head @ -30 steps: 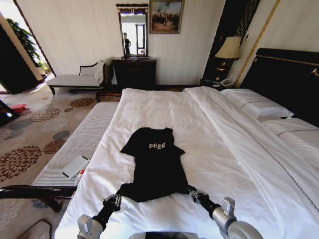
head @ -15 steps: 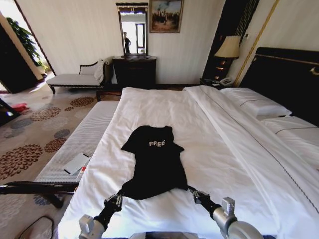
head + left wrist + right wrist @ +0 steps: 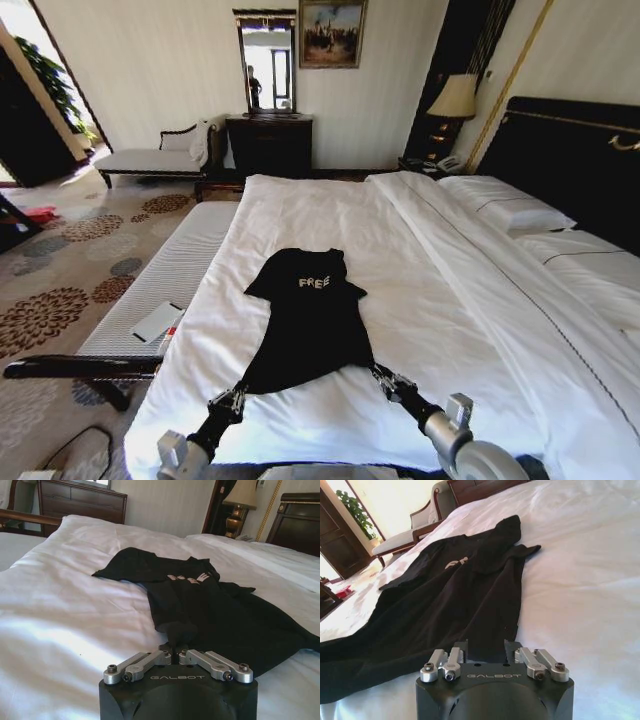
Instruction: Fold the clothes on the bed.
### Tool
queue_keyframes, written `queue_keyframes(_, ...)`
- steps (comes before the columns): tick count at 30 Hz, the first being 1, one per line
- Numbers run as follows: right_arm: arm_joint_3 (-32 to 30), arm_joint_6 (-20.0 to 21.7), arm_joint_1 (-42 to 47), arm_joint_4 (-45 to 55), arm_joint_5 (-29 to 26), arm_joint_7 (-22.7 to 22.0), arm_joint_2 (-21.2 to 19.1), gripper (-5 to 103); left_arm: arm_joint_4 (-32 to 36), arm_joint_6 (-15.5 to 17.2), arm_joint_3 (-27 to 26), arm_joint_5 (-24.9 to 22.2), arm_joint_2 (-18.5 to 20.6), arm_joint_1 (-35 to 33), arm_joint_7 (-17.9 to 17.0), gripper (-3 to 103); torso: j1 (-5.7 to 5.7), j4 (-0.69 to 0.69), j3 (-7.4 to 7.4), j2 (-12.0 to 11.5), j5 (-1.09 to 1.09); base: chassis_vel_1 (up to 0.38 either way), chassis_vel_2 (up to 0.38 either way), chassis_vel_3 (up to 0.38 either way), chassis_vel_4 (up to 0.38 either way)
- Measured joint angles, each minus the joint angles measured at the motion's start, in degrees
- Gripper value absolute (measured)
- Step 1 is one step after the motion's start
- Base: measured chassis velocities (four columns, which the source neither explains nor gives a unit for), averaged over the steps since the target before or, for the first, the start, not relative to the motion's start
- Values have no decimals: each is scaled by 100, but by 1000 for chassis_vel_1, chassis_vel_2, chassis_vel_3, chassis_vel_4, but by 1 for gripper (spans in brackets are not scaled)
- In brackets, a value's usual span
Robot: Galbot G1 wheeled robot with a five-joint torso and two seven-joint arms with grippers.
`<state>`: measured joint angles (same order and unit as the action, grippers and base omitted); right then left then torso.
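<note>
Clothes [image 3: 308, 320], here a single black short-sleeved T-shirt with white "FREE" lettering on the chest, lie flat on the white duvet of the bed [image 3: 420, 290], collar toward the far end and hem toward us. We see the left gripper [image 3: 228, 400] at the hem's left corner and the right gripper [image 3: 383, 378] at its right corner. In the left wrist view the left gripper [image 3: 176, 652] has its fingers drawn together on a bunched fold of the black fabric [image 3: 210, 610]. In the right wrist view the right gripper [image 3: 485, 652] is opening at the hem edge of the shirt [image 3: 455, 590], its fingers apart.

Compared with the frame of one second ago, the hem is about as wide: its two corners are pulled out into points toward the grippers, as they were earlier. The shirt body appears flatter and more drawn out along the bed. The whole scene has also shifted slightly in the head view, so the camera itself has moved.

Beside the bed, on our left, a pale bench [image 3: 160, 290] carries a white card or booklet [image 3: 157, 322]. Two pillows [image 3: 505, 213] rest near the dark headboard [image 3: 570, 160] on the right.
</note>
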<state>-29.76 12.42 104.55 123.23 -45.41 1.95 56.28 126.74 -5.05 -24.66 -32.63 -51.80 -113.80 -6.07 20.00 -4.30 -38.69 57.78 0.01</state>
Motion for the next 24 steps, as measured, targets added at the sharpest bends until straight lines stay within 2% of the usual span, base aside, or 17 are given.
queue_keyframes(3,83,50,-21,-101,63,72,28,52,41,0,-53,-28,-17,-31,-5,2,-3,0,1,1,-1,0,0,0,0)
queue_keyframes(4,83,50,-21,-101,63,72,28,52,41,0,-53,-28,-17,-31,-5,2,-3,0,1,1,-1,0,0,0,0)
queue_keyframes(8,110,48,37,-140,185,185,50,74,58,16,-85,-55,-40,-27,-8,2,-4,-1,2,1,-2,0,0,0,0)
queue_keyframes(10,115,53,25,-139,199,185,60,74,58,21,-84,-55,-43,-20,-11,2,-4,-2,2,1,-2,0,0,0,0)
queue_keyframes(13,153,128,-100,-164,178,101,108,90,78,48,-51,-56,-75,-13,-22,2,-4,-1,1,1,0,0,0,0,0)
queue_keyframes(14,153,128,-100,-164,178,101,108,90,78,48,-51,-56,-75,-13,-22,2,-4,-1,1,1,0,0,0,0,0)
queue_keyframes(16,179,152,-164,-257,177,68,110,98,99,61,-41,-56,-91,-20,-28,2,-4,0,1,1,-1,0,0,0,0)
queue_keyframes(24,243,231,-395,-483,114,43,101,100,150,94,-39,-62,-83,-12,-43,2,-4,-1,1,1,-1,0,0,0,0)
